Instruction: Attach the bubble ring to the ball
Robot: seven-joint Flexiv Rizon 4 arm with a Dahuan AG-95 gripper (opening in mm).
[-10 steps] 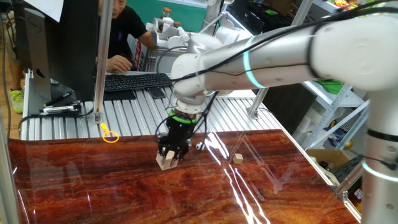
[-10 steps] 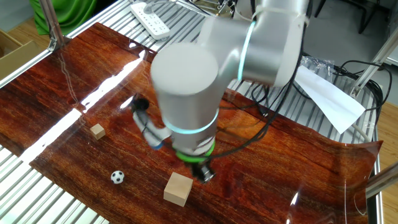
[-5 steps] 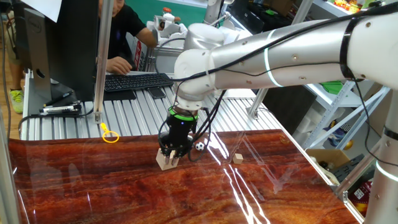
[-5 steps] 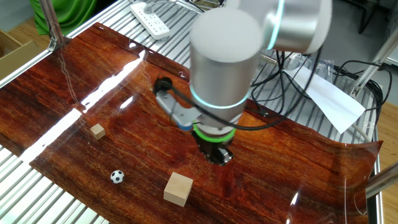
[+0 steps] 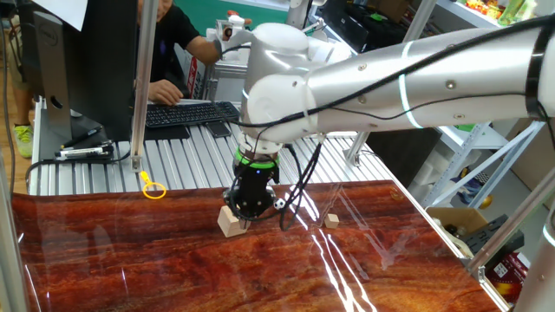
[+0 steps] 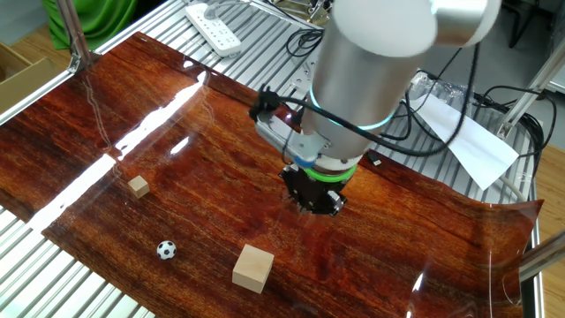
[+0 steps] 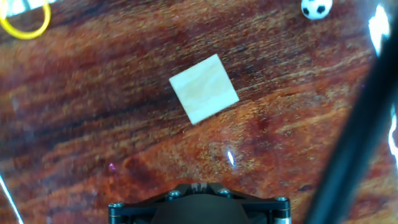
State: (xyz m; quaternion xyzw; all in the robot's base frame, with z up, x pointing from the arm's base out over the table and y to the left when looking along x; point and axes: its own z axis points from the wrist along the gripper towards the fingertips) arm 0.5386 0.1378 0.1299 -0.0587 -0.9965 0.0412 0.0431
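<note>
My end effector hangs pointing straight down above the wood-grain worktop, its fingers drawn fully together and holding nothing. It stands clear of the surface, just beside the larger tan cube in one fixed view.

The bubble ring lies at the far edge of the worktop, at the foot of a metal post, well apart from my end effector. In the hand view it shows only partly, at the upper left corner. The ball rests on the worktop near the larger cube, touching nothing; in the hand view it sits at the top edge, cut off by the frame. A smaller tan cube lies apart from both.

No containers are on the worktop.

Compared with a second ago: my end effector has lifted off the larger cube, which it then stood directly over, and has drawn back from it. The fingers have closed from a partial gap. The cubes, ball and ring have not shifted.
</note>
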